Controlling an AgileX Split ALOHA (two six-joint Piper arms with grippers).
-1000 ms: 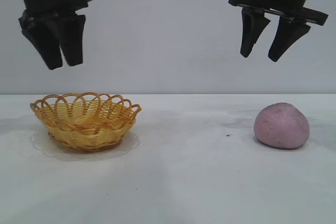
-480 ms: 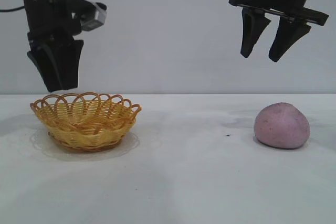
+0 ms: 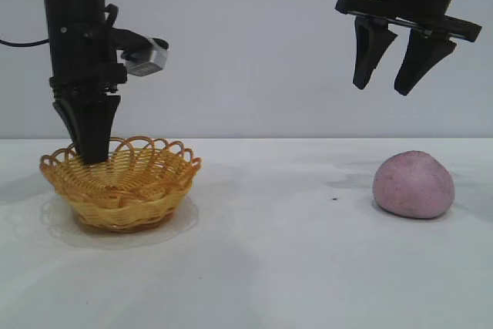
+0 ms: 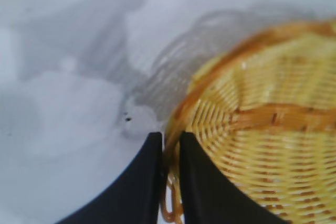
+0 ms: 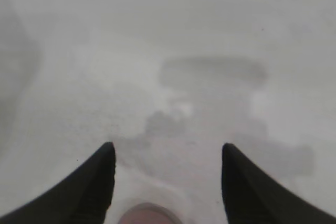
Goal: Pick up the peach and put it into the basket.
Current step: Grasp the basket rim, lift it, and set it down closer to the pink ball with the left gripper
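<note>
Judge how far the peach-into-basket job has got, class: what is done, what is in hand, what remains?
Done: nothing; the dull pinkish-purple rounded peach sits on the white table, apart from the shallow yellow woven wicker basket.
In hand: the left claw pinches the basket's rim; the open right claw hangs above the peach, empty.
Left: grasping the peach, carrying it over, dropping it in.

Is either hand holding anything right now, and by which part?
The left hand pinches the basket by its rim. The right hand hangs open above the peach, holding nothing.

Soft even light, blurry wrist views
</note>
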